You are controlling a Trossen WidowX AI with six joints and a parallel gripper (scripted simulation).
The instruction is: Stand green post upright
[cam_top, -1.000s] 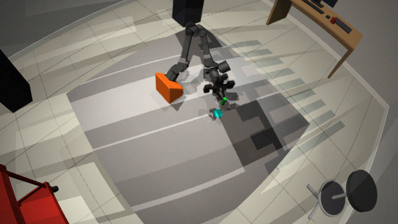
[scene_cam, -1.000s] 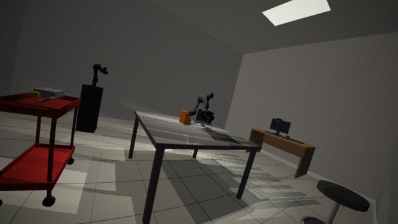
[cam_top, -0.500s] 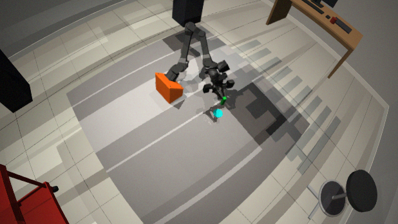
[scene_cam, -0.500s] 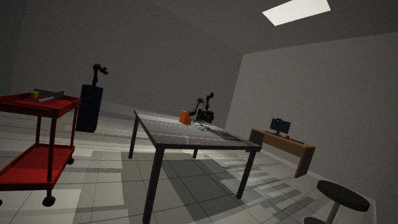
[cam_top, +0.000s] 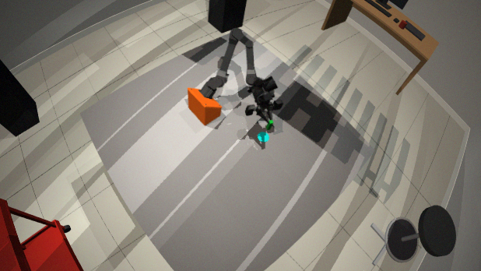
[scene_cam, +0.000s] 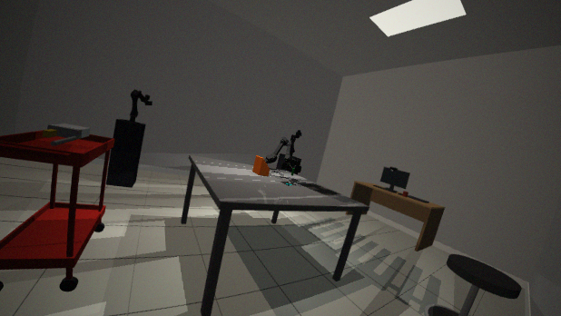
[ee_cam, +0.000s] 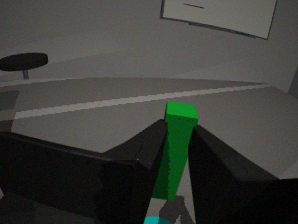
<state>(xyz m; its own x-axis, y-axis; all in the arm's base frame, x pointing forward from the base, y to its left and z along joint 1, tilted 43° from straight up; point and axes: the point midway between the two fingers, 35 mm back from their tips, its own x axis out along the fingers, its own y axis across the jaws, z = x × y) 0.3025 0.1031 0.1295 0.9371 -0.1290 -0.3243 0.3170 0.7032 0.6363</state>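
Observation:
The green post (cam_top: pixel 270 124) (scene_cam: pixel 293 171) (ee_cam: pixel 178 150) is held roughly upright, slightly tilted, above the table. My gripper (cam_top: pixel 269 121) (ee_cam: pixel 177 129) is shut on it near its upper part. The cyan circle (cam_top: pixel 263 137) (scene_cam: pixel 289 184) (ee_cam: pixel 158 220) lies on the table; in the top view it is just below and left of the post. In the wrist view only its upper edge shows, at the bottom, below the post's lower end. The post appears to be off the table and beside the circle, not over its middle.
An orange block (cam_top: pixel 205 110) (scene_cam: pixel 260 166) with a sloped face stands on the table (cam_top: pixel 202 218) (scene_cam: pixel 254 196), left of the gripper and beside the arm's lower links. A red cart (scene_cam: pixel 54 147), a wooden desk (scene_cam: pixel 399 200) and a stool (cam_top: pixel 437 230) stand away from the table.

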